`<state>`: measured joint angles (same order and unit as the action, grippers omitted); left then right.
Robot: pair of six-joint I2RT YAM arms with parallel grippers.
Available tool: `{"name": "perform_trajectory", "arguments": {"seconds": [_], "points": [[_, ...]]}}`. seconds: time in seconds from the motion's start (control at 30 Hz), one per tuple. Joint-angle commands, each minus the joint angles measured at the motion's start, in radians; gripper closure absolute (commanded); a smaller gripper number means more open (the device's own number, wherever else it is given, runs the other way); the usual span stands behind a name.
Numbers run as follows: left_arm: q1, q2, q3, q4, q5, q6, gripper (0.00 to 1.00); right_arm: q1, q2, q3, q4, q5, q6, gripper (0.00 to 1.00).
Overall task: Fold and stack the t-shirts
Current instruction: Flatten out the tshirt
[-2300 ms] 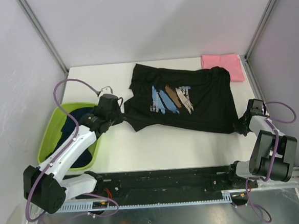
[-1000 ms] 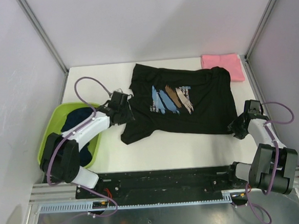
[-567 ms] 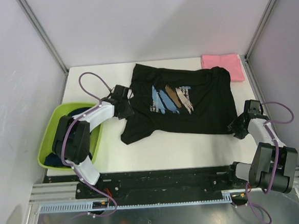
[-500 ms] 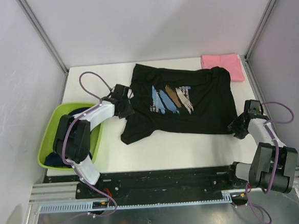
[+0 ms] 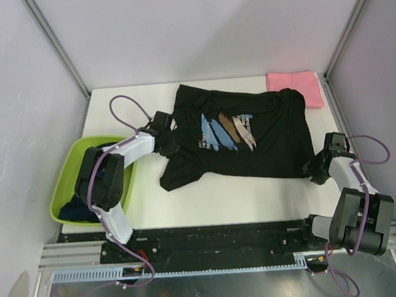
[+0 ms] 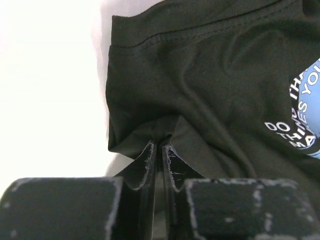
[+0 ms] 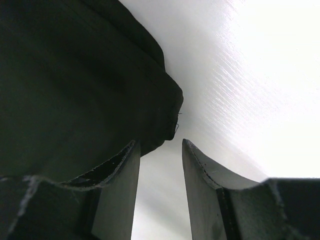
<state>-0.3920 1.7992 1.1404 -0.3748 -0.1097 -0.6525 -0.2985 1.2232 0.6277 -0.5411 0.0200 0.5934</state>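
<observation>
nearest in, on the left, the lime-green basin (image 5: pixel 60 195) sits at the near left corner of the white surface (image 5: pixel 221 194), with dark navy cloth (image 5: pixel 73 210) bundled in its bottom and the left arm arching over it. over on the right, the right end effector (image 7: pixel 160 145) is low at the near right corner of the black t-shirt (image 5: pixel 272 136). its wrist view shows the fingers spread, an open gap between them and bare surface showing through. the shirt's corner just reaches the tip of one finger and is not clamped. a little further in, the left end effector (image 6: pixel 160 146) is at the shirt's left side, below the sleeve hem. its fingers are pressed almost together, pinching a small raised fold of the black fabric. the cloth creases away from that pinch toward the white lettering at the edge of the print (image 5: pixel 227 131). the shirt itself lies spread across the middle of the surface, chest up, its blue, brown and white brush strokes facing the top camera, the near left corner smooth-edged and sticking out toward the near side. at the far right corner lies a folded pink t-shirt (image 5: pixel 294 82), the black shirt's far right shoulder touching or overlapping its near edge.
</observation>
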Motion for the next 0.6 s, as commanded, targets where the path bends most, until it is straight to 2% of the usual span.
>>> {"name": "perform_trajectory", "arguments": {"seconds": [0.0, 0.1, 0.33, 0.57], "points": [[0.007, -0.090, -0.028, 0.021, -0.021, 0.003, 0.95, -0.006, 0.013, 0.023, 0.012, 0.026, -0.014, 0.56], [0.018, -0.180, -0.086, 0.002, -0.056, -0.017, 0.99, -0.005, 0.022, 0.023, 0.011, 0.029, -0.012, 0.55], [0.107, -0.404, -0.231, -0.066, -0.145, -0.072, 1.00, 0.005, 0.021, 0.023, -0.010, 0.046, 0.002, 0.54], [0.181, -0.502, -0.270, -0.077, -0.116, -0.079, 1.00, 0.023, 0.004, 0.023, -0.019, 0.060, 0.027, 0.54]]}}
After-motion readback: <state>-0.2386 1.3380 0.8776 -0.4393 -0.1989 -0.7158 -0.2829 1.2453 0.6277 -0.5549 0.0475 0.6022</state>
